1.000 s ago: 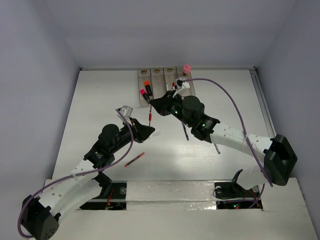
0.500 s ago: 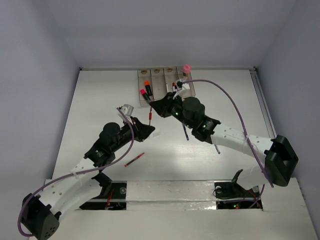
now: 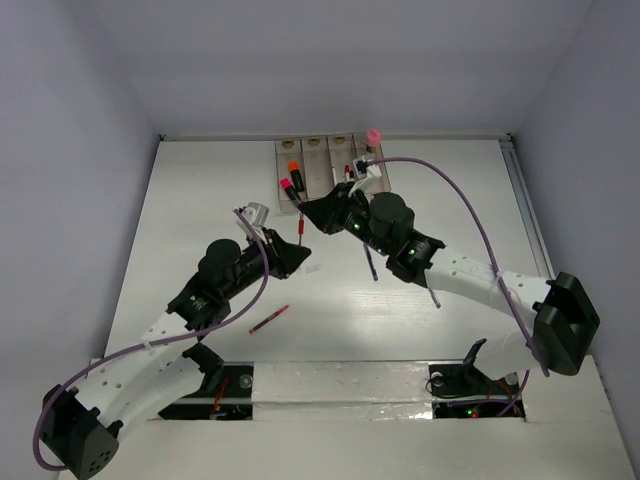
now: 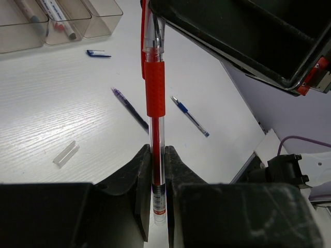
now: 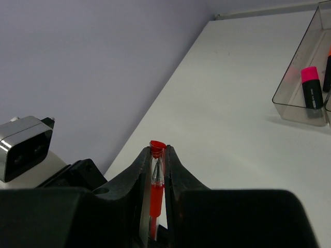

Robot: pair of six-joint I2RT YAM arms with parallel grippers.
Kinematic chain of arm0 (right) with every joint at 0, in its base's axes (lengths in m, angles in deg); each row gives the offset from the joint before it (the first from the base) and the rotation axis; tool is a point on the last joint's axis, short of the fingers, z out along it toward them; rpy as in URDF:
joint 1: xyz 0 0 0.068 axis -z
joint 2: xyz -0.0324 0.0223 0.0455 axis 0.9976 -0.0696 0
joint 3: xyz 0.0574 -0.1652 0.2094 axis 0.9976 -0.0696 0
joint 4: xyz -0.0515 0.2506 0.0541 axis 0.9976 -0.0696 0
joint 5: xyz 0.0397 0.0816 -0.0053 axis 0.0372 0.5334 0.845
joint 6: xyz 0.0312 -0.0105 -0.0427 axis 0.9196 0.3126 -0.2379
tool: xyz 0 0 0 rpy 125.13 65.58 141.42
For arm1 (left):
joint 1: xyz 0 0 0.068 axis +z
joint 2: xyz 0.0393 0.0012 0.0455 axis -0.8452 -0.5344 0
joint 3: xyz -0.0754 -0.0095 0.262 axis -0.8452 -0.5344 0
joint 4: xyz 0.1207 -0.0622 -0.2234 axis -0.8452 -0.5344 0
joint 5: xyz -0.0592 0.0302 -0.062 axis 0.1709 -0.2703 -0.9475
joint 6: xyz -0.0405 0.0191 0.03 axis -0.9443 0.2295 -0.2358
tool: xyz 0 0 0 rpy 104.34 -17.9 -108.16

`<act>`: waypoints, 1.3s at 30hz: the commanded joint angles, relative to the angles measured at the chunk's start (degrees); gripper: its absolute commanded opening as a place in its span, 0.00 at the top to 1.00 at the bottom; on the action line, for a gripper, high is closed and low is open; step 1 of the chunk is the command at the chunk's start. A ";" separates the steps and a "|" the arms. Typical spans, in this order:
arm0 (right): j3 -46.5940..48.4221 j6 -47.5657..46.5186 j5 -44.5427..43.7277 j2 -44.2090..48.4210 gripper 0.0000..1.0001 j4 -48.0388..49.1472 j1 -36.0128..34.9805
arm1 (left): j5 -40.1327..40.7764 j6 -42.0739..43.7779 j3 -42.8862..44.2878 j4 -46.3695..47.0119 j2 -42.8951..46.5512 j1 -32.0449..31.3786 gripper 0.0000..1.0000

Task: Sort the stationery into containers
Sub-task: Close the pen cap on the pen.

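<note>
Mid-handover, by the look of it, of a thin red pen (image 4: 154, 88) with a clear barrel and a red rubber grip; clamped low on the barrel between the closed fingers of the left gripper (image 4: 156, 155); pinched at its far, red-plugged end by the right gripper (image 5: 158, 155), closed on it too; held off the white table (image 3: 200, 200).

Long axis straight from one claw to the other, near-to-far in the top view, roughly in line with the row of four clear brownish plastic bins (image 3: 314, 150) just beyond the right claw; right arm the nearer to them, so likely calling for release by the left and a short carry by the right.

In the leftmost bin, a stubby orange-capped black highlighter (image 3: 294, 170) and a pink-capped black highlighter (image 3: 287, 188); at the far end of the rightmost, a pink-capped glue stick (image 3: 373, 137), upright; in another bin, which one not clear, a white marker (image 4: 58, 18).

Loose on the table: a second red pen (image 3: 268, 319) near the left arm; a dark pen (image 3: 370, 262); a blue pen (image 4: 190, 115); a small blue cap (image 4: 98, 53).
</note>
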 commanded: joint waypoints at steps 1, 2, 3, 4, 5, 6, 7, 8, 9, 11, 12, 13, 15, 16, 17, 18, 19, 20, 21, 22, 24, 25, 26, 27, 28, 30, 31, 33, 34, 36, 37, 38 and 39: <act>-0.93 1.34 5.46 1.87 1.00 -0.31 -0.68 | 1.55 1.76 5.11 4.30 0.22 -0.14 1.00; -1.28 1.43 5.64 1.95 1.00 -0.31 -0.68 | 2.25 2.02 5.46 3.95 0.22 -0.14 1.00; -1.89 1.52 5.90 2.48 1.00 -0.31 -0.68 | 2.51 2.11 5.99 3.33 0.22 -0.14 1.00; -2.07 1.52 6.17 2.66 1.00 -0.75 -1.20 | 2.78 2.37 6.16 3.07 0.31 -0.14 1.00; -2.24 1.52 6.52 2.75 1.00 -0.93 -1.20 | 3.30 2.29 6.34 2.98 0.40 -0.14 1.00; -2.42 1.35 7.48 2.83 1.00 -1.19 -1.20 | 3.57 2.37 6.69 2.72 0.66 -0.14 1.00; -2.60 1.26 7.92 2.83 1.00 -1.71 -1.20 | 3.75 2.46 7.04 2.45 0.84 -0.14 1.00; -2.77 1.17 8.36 2.75 1.00 -2.07 -1.20 | 4.01 2.81 7.48 2.19 0.92 -0.14 1.00; -3.03 1.08 8.80 2.75 1.00 -2.33 -1.20 | 3.84 2.90 8.70 1.49 1.10 -0.14 1.00; -3.65 0.47 10.30 2.57 1.00 -3.47 -1.20 | 3.31 3.34 10.38 0.61 1.19 -0.14 1.00; -4.00 0.38 10.56 2.57 1.00 -3.74 -1.20 | 3.22 3.86 12.21 -0.27 1.28 -0.14 1.00; -4.18 -0.23 11.17 2.57 1.00 -4.52 -1.81 | 3.22 4.13 13.28 -0.71 1.36 -0.14 1.00; -4.88 -0.41 11.27 2.48 1.00 -5.32 -2.43 | 3.39 5.36 15.99 -1.76 1.45 -0.14 1.00; -5.23 -0.59 11.62 2.40 1.00 -5.50 -2.43 | 3.57 5.80 16.88 -2.20 1.37 -0.14 1.00; -5.58 -0.59 11.79 2.57 1.00 -5.76 -2.43 | 3.92 6.15 17.67 -2.56 1.19 -0.14 1.00; -5.76 -0.68 11.80 2.66 1.00 -5.85 -3.13 | 4.01 6.50 18.46 -3.26 0.84 -0.14 1.00; -5.85 -0.76 11.88 2.75 1.00 -5.94 -3.66 | 3.92 7.03 19.78 -3.44 0.49 -0.14 1.00; -5.94 -1.20 11.80 2.83 1.00 -6.37 -3.67 | 3.92 7.21 20.49 -3.70 0.23 -0.14 1.00; -5.94 -1.29 11.71 2.75 1.00 -6.55 -4.45 | 3.92 7.38 21.10 -4.05 -0.30 -0.14 1.00; -5.94 -1.64 11.62 2.75 1.00 -6.90 -4.46 | 3.84 7.91 22.33 -4.23 -0.48 -0.14 1.00; -5.94 -1.73 11.88 2.57 1.00 -7.17 -5.77 | 4.18 8.26 23.39 -4.76 -0.83 -0.14 1.00; -6.11 -1.56 12.14 2.48 1.00 -7.17 -5.77 | 4.53 8.52 24.26 -4.84 -1.18 -0.14 1.00; -6.29 -1.30 12.58 2.40 1.00 -6.73 -6.38 | 5.41 8.79 24.71 -5.02 -1.27 -0.14 1.00; -6.46 -1.03 13.28 2.31 1.00 -6.47 -6.39 | 6.11 8.88 25.15 -5.28 -1.53 -0.14 1.00; -6.99 0.19 14.94 2.05 1.00 -4.99 -6.39 | 6.47 9.05 25.93 -5.46 -1.71 -0.14 1.00; -7.34 1.51 17.23 1.78 1.00 -4.18 -6.39 | 7.09 9.49 26.73 -5.72 -1.88 -0.14 1.00; -7.78 2.74 18.98 1.69 1.00 -2.96 -6.39 | 7.35 9.76 27.52 -5.81 -2.06 -0.14 1.00; -8.31 3.89 21.19 1.60 1.00 -1.11 -6.39 | 7.79 10.63 28.31 -6.16 -2.24 -0.14 1.00; -8.40 4.85 22.94 1.60 1.00 -0.41 -6.39 | 7.70 11.25 29.45 -6.42 -2.59 -0.14 1.00; -8.48 5.30 24.01 1.78 1.00 -0.31 -6.39 | 8.05 12.91 30.77 -7.56 -3.20 -0.14 1.00; -8.66 5.47 24.88 1.69 1.00 -0.31 -6.91 | 8.23 13.62 32.34 -8.00 -3.38 -0.14 1.00; -8.75 5.74 25.33 1.78 1.00 -0.23 -6.92 | 8.84 14.32 33.05 -8.44 -3.55 -0.14 1.00; -8.84 5.83 25.77 1.52 1.00 -0.23 -6.92 | 9.19 14.94 33.76 -8.97 -3.82 -0.14 1.00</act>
